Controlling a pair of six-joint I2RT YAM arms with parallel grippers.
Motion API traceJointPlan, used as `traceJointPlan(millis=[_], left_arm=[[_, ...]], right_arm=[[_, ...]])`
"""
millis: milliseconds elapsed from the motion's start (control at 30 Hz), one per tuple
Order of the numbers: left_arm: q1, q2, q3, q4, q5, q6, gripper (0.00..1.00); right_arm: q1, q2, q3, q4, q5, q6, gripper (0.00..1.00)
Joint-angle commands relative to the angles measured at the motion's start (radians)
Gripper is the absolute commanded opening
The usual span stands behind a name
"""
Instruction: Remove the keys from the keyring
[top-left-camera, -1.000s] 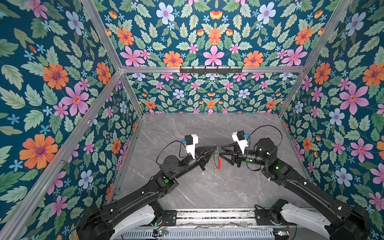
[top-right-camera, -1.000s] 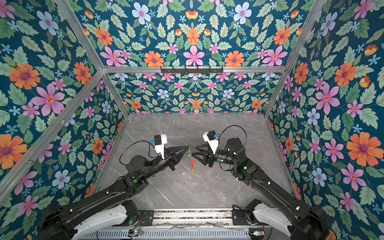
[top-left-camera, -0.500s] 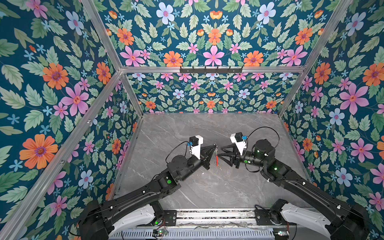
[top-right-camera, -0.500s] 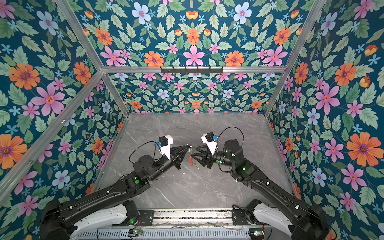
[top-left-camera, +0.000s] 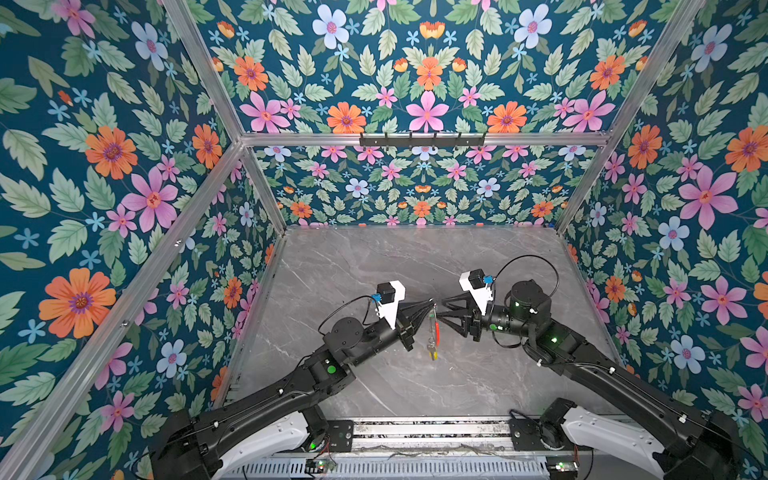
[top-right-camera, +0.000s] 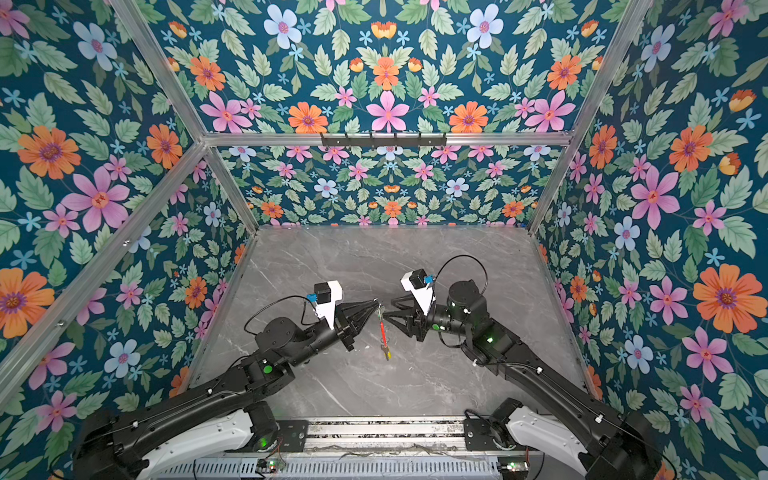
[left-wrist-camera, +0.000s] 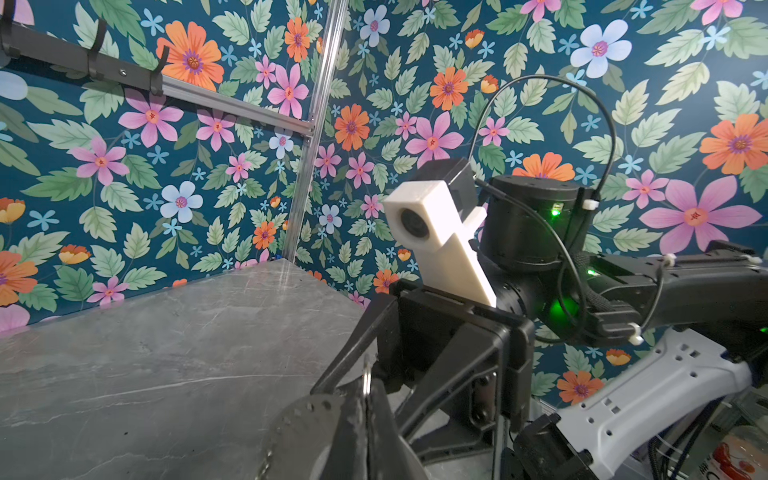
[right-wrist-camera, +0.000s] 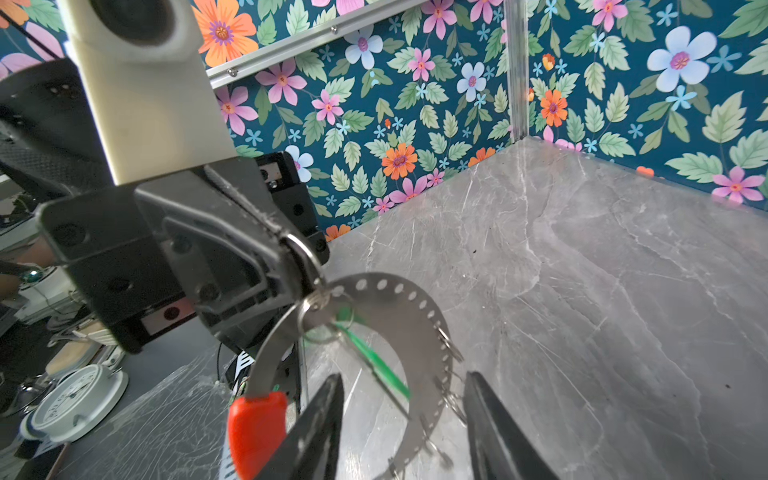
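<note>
Firmly, left fingers pinch the keyring; right fingers stand half-open.

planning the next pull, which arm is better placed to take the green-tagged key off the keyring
Right, probably. The left gripper is shut on the keyring, holding it hanging above the table; the right gripper is open and free, its jaws framing the green-tagged key in the right wrist view.

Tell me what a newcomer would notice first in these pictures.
The loud floral walls all round the grey table. Then, above its middle, the shut left gripper dangles a keyring with a red segment and a green-tagged key, the open right gripper facing it.
</note>
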Motion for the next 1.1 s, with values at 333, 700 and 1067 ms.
traceJointPlan(millis=[333,700,1067], left_arm=[[0.001,0.021,-0.002,0.067,0.039,-0.018,0.0],[0.001,0.014,-0.009,0.065,0.019,-0.018,0.0],[0.002,-0.034,-0.003,-0.028,0.022,0.015,0.0]], right_arm=[[0.031,0.026,0.045,-0.014,-0.031,-0.045,0.26],[0.036,0.022,0.042,-0.035,-0.035,-0.047,0.0],[0.036,0.007,0.115,-0.251,-0.032,-0.14,0.0]])
